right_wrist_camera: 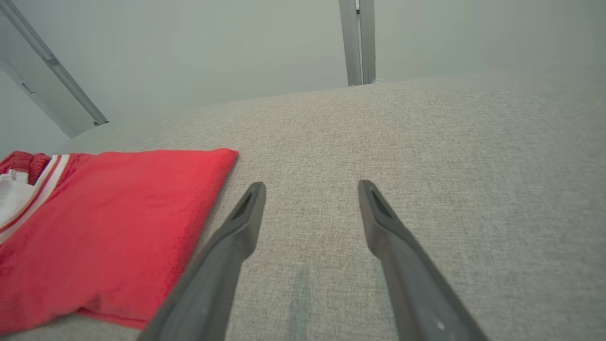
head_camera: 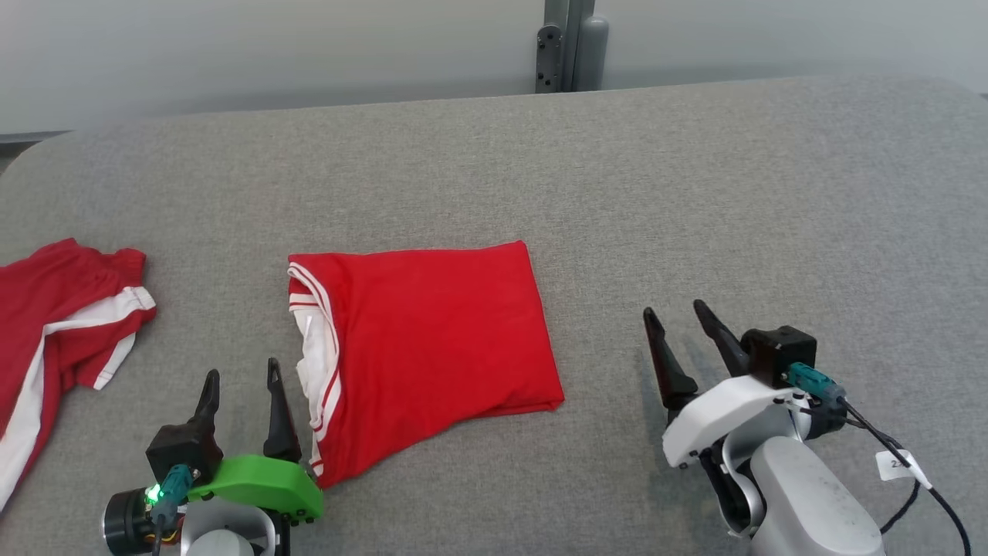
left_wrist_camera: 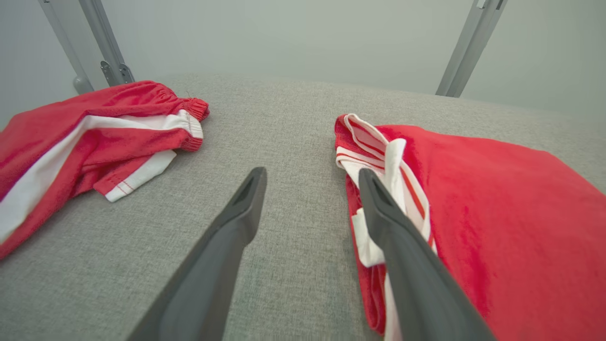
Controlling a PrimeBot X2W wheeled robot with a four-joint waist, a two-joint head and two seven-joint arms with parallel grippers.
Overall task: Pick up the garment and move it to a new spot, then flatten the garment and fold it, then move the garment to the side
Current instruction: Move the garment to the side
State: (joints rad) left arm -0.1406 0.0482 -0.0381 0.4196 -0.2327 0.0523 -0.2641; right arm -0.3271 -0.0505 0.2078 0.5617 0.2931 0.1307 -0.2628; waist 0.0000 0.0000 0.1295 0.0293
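- Head view: the garment [head_camera: 432, 340] lay mid-counter [head_camera: 695, 193] as a tidy red rectangle, its white-striped edge facing the left gripper [head_camera: 241, 369]. That gripper stood released and empty just beside the edge. The right gripper [head_camera: 674, 309] was also released and held nothing, well apart from the garment's right side. A second garment [head_camera: 62, 309] lay at the far left.
- Left wrist view: one finger [left_wrist_camera: 402, 237] of the left gripper overlapped the striped edge. Whether it touched the cloth could not be told.
- Right wrist view: the right gripper [right_wrist_camera: 311, 184] spread over bare counter, with the garment's corner [right_wrist_camera: 222, 158] near it.
- Judgement: the folding looked finished, so moving the garment aside seemed the step in hand. The next move would call for closing on the edges through every layer, then shifting the garment without letting the fold open.
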